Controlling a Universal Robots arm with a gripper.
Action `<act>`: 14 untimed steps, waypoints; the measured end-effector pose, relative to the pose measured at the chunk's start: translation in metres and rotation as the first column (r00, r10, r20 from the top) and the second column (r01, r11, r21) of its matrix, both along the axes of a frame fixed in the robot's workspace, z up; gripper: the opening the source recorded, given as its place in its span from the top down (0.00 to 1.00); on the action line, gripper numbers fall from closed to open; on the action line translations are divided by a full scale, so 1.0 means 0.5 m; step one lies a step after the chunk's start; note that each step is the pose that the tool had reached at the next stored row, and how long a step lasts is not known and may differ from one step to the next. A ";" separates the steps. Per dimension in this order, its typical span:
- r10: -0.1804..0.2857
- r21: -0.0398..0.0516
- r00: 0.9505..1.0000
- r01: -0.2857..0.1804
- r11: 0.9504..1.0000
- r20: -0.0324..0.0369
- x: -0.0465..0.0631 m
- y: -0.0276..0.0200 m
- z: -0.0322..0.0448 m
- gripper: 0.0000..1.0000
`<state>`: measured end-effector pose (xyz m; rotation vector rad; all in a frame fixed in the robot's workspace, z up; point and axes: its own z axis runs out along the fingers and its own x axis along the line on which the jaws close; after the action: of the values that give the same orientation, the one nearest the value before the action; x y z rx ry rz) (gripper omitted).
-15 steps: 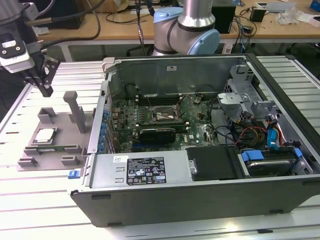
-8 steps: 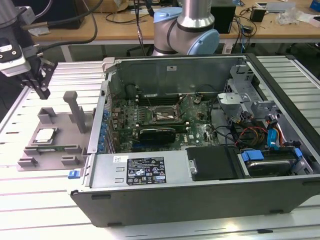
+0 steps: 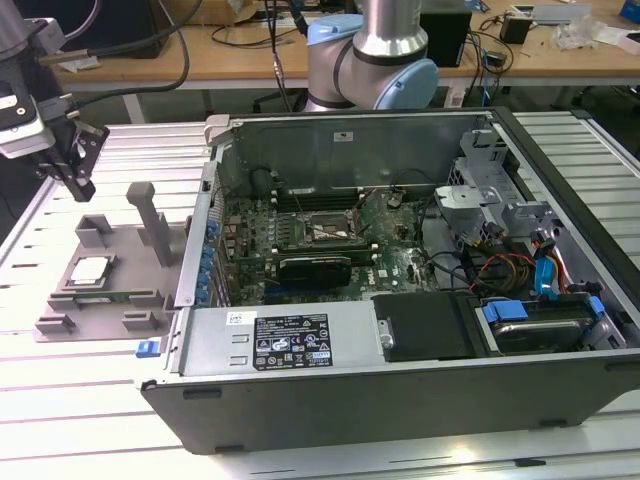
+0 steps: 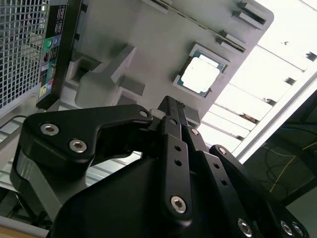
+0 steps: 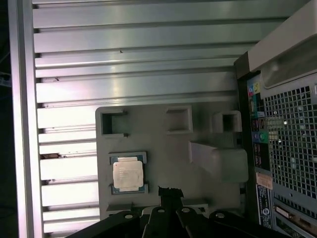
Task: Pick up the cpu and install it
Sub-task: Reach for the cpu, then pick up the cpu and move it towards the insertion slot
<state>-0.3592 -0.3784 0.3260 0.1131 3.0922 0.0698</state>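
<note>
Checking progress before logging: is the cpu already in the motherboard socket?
No, the cpu lies in the grey fixture, outside the computer case.

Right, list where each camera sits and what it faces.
Exterior view: off the arm, looking down at the computer case, the fixture and the gripper above it.
First wrist view: on the arm, looking down past the gripper at the cpu.
Second wrist view: on the arm, slanted past the gripper.
Shared: the cpu on the fixture.

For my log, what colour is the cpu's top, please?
The cpu is silver-grey; first wrist view shows it best.
</note>
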 end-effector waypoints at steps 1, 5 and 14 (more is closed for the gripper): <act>0.000 0.000 1.000 0.000 1.000 0.000 0.000 0.0000 0.000 0.89; 0.000 0.000 1.000 0.000 1.000 0.000 -0.001 0.0000 0.000 0.89; 0.000 0.000 1.000 0.000 1.000 0.000 -0.001 0.0000 0.000 0.89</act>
<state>-0.3598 -0.3784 0.3259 0.1132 3.0923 0.0698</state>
